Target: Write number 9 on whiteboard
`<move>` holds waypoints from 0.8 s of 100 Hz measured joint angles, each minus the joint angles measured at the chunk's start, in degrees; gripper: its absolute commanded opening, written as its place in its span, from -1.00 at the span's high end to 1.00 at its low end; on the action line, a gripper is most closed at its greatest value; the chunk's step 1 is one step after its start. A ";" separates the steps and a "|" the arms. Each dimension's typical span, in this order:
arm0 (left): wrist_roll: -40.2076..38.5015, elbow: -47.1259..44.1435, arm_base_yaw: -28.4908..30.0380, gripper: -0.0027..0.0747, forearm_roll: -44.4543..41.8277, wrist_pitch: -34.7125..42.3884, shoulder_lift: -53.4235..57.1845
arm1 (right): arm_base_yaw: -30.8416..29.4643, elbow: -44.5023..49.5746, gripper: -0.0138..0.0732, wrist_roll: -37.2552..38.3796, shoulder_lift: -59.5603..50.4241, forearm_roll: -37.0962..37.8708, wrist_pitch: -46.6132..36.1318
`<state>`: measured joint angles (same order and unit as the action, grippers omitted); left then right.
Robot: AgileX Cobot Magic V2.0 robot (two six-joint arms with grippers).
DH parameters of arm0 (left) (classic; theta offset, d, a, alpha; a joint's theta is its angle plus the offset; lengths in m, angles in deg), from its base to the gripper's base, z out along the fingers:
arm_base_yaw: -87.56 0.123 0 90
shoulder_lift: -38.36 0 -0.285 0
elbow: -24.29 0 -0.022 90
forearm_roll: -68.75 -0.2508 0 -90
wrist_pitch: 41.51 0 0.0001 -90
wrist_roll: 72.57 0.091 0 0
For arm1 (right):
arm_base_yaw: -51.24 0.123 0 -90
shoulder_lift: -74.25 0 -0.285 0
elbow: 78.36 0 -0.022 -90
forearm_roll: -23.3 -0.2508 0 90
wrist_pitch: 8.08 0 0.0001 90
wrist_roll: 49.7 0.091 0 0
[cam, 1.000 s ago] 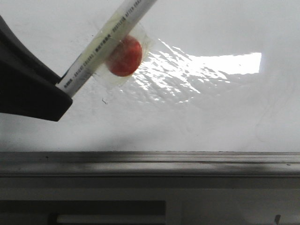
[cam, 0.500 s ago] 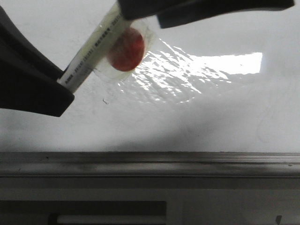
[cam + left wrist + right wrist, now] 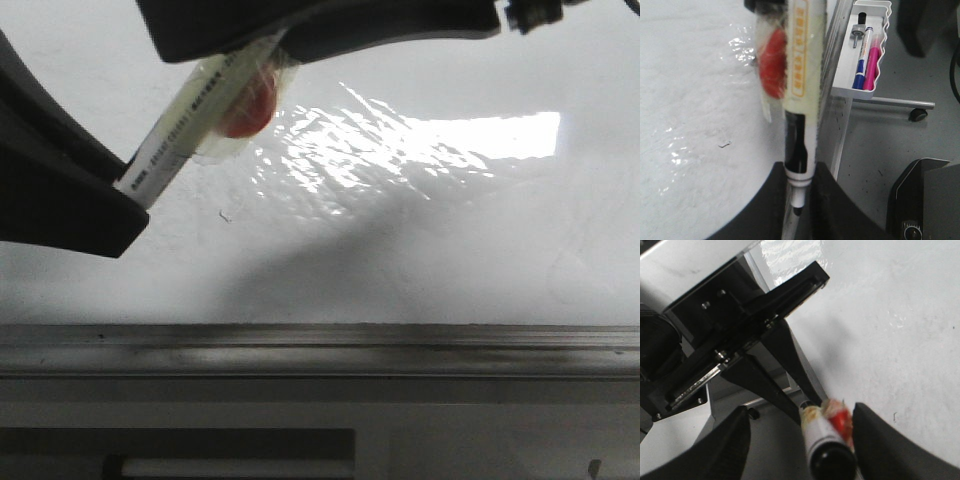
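The whiteboard (image 3: 450, 240) fills the front view, glossy with glare; it also shows in the left wrist view (image 3: 690, 100) and the right wrist view (image 3: 900, 315). No number 9 shows on it, only a tiny stray black tick (image 3: 223, 215). My left gripper (image 3: 125, 195) is shut on a white marker (image 3: 195, 110) near its nib end (image 3: 799, 172). A red disc (image 3: 245, 110) is taped to the marker's barrel. My right gripper (image 3: 280, 45) is open, its jaws spread on either side of the marker's black rear end (image 3: 832, 457) without closing on it.
A grey metal rail (image 3: 320, 345) runs along the board's near edge. A white tray (image 3: 862, 60) holding blue and pink markers hangs beside the board's frame. A castor (image 3: 917, 115) and a dark box (image 3: 925, 200) stand on the grey floor.
My right gripper has come in from the top of the front view and now covers the marker's upper end. The marker and the red disc have shifted slightly left.
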<state>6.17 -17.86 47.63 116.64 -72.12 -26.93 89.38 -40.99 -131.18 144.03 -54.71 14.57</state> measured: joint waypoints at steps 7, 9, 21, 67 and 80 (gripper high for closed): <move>0.00 0.00 0.00 0.98 0.44 -0.34 0.00 | 0.00 0.00 0.13 -0.10 0.10 -1.02 0.00; 0.00 0.00 0.00 0.98 0.53 -0.34 0.00 | 0.00 0.00 0.21 -0.10 0.10 -1.45 0.00; 0.09 0.00 0.00 0.98 1.27 -1.64 0.00 | 0.00 0.00 0.60 -0.26 0.10 -2.76 -0.44; -1.70 -0.35 0.09 0.58 4.71 -2.77 0.25 | 0.00 -0.11 0.82 -0.58 -0.28 -0.59 -0.44; -5.64 -0.21 0.09 -0.30 8.72 -2.54 3.71 | 0.14 -0.46 0.82 1.54 -1.88 4.94 0.30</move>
<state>0.53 -18.07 47.72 125.36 -74.66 -23.22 89.52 -41.45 -129.64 142.16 -49.77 14.87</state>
